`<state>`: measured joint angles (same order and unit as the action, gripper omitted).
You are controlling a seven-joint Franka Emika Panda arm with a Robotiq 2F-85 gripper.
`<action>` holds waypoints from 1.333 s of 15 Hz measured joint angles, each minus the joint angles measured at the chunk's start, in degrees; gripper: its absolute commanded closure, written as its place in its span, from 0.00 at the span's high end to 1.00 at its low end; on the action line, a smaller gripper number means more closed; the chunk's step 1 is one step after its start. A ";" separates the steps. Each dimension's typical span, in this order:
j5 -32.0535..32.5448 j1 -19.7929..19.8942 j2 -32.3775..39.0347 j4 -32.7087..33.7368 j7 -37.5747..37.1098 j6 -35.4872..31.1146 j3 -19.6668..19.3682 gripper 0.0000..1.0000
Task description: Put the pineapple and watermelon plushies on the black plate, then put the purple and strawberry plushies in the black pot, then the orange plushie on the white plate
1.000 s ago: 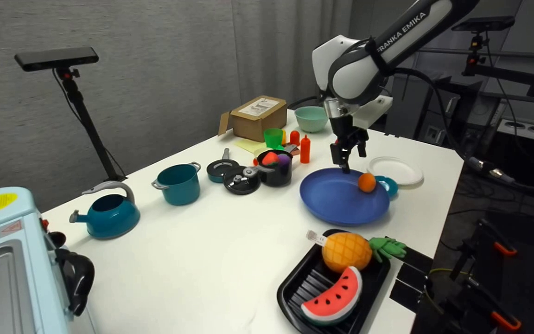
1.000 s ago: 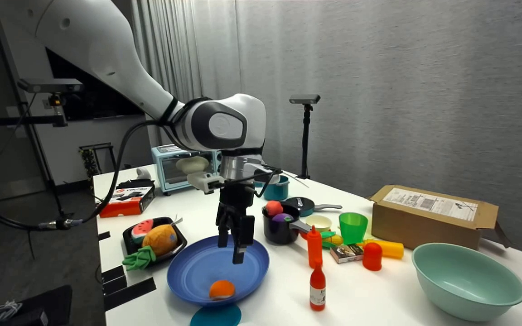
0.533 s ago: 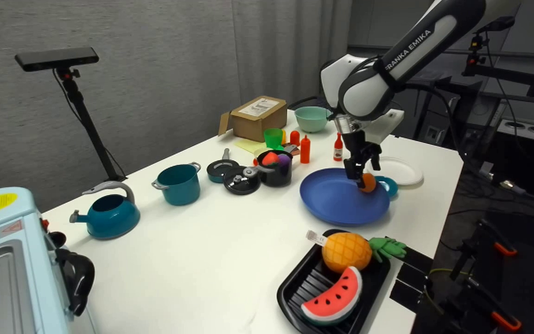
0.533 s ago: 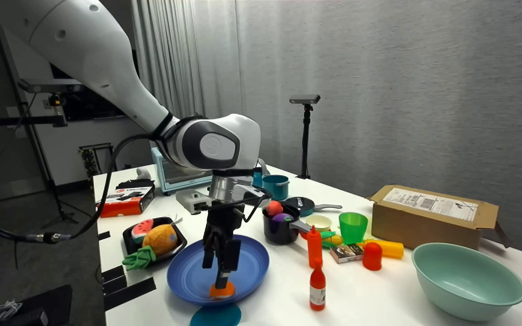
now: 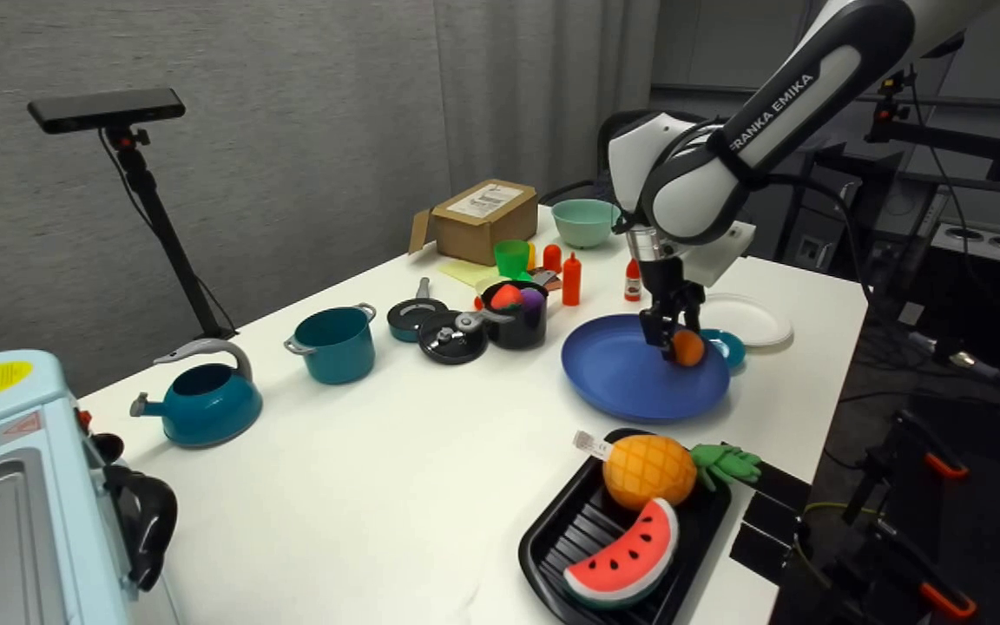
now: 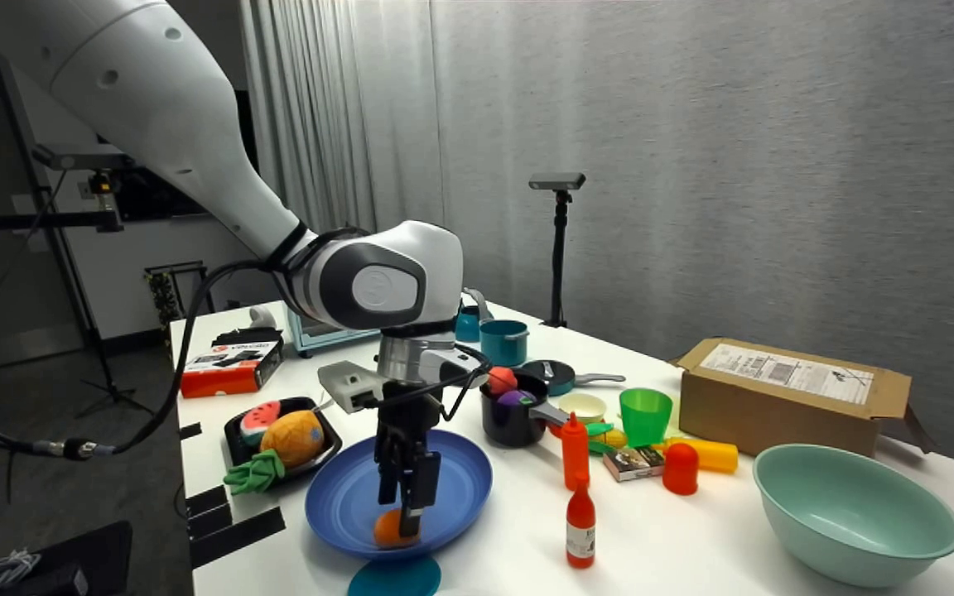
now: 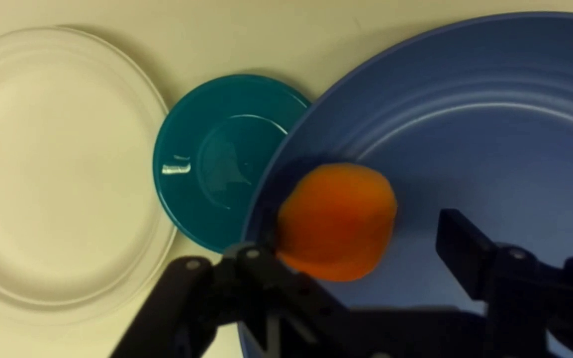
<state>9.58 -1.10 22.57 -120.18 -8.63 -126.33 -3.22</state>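
The orange plushie (image 7: 341, 219) lies near the edge of the blue plate (image 7: 505, 149). My gripper (image 7: 361, 231) is low over this plate with its jaws open around the orange. One finger is against or very near the orange; a gap shows before the other finger (image 7: 458, 238). The white plate (image 5: 747, 321) lies beyond the blue plate. The pineapple plushie (image 5: 649, 471) and watermelon plushie (image 5: 626, 555) lie on the black plate (image 5: 543, 538), a ridged tray. The strawberry plushie (image 6: 500, 381) and purple plushie (image 6: 515, 398) sit in the black pot (image 6: 510, 426).
A small teal saucer (image 7: 217, 164) lies between the blue and white plates. Two red bottles (image 6: 575, 454), a green cup (image 6: 645, 414) and a mint bowl (image 6: 854, 513) stand near the pot. A teal pot (image 5: 335, 343) and kettle (image 5: 212, 404) stand farther off.
My gripper has come down over the blue plate from above and reached around the orange. The orange has shifted slightly. The other plushies have not moved.
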 measured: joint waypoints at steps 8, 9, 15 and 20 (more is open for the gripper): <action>0.18 -0.29 0.17 -0.05 0.00 -0.52 0.35 0.03; 0.17 -0.29 0.10 0.02 0.00 -0.89 0.39 0.05; 0.17 -0.04 -2.74 1.07 0.08 -2.80 -0.25 0.04; -0.18 3.30 -6.88 -0.38 -0.37 -3.13 -3.82 0.04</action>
<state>9.39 2.19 15.69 -120.56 -9.01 -129.46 -7.04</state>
